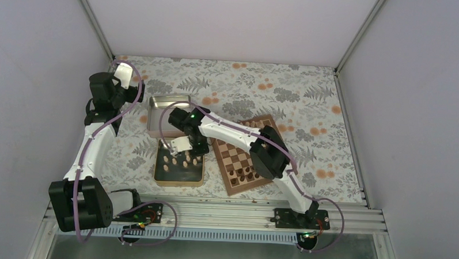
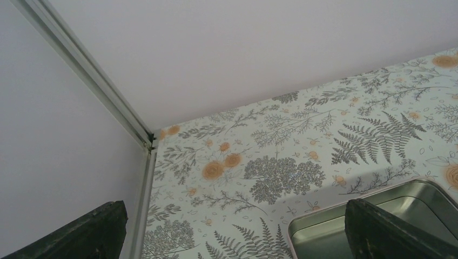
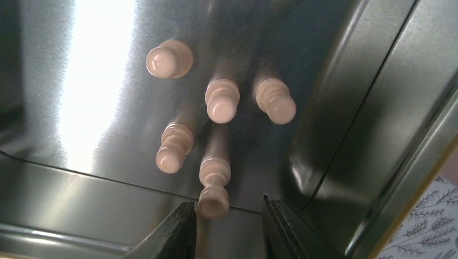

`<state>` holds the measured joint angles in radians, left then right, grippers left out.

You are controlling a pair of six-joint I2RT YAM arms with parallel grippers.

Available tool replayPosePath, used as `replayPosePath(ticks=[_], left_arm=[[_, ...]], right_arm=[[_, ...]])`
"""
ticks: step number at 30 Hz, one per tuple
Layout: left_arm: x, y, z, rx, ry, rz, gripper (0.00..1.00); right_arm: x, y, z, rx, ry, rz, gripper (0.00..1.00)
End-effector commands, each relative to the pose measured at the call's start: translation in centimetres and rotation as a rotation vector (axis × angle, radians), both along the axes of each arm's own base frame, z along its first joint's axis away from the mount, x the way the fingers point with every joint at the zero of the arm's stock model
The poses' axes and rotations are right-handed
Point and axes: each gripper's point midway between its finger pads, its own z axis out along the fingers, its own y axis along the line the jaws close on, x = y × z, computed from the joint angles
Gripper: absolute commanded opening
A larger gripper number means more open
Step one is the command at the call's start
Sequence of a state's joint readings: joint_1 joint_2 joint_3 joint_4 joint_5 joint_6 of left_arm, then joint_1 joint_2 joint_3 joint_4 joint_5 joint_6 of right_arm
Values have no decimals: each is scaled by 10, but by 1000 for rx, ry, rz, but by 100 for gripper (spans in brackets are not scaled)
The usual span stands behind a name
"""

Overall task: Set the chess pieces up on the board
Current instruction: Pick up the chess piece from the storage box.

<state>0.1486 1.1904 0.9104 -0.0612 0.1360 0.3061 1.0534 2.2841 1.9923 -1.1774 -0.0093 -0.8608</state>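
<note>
A table (image 1: 309,92) is seen under 2 arms, covered with a matte cloth printed in grey ferns and orange blooms. The board (image 1: 233,157), a square of light and dark wooden checks inside a reddish-brown border, lies skewed right of centre, with dark chessmen (image 1: 241,175) along its near edge. 2 shallow square metal tins are set to its left: a far tin (image 1: 161,113) and a near tin (image 3: 345,108) (its brushed floor glaring). The chess pieces (image 3: 221,100), pale turned-wood, mostly pawns with rounded heads, stand in the near tin; 5 are seen from the right wrist. The right gripper (image 3: 228,204) is released, with its dark jaws apart on either side of 1 rook (image 3: 213,189). The left gripper (image 2: 233,204) is spread wide over the far left corner and holds nothing.
</note>
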Motion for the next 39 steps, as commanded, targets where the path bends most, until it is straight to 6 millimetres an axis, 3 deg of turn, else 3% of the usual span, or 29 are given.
replayPosePath(ticks=[1,19,24,28,32,39], left_arm=[[-1,-1,6,-1,-24,-14,100],[-2,0,7,-2,-28,-14,100],[-2,0,7,-1,-28,-12,100],[-3,1,9,-3,-33,-12,100],[-3,0,8,-4,-31,-13,100],[-3,0,10,-5,-34,-14,100]], right_arm=[[-4,-6,1,-60,11,-25,33],[-8,-5,-11,-82,33,-15,33],[-4,-2,-10,-80,17,-14,20],[0,2,-3,-63,-6,-14,10],[1,8,11,-34,-23,-12,7],[10,5,63,44,-110,-31,7]])
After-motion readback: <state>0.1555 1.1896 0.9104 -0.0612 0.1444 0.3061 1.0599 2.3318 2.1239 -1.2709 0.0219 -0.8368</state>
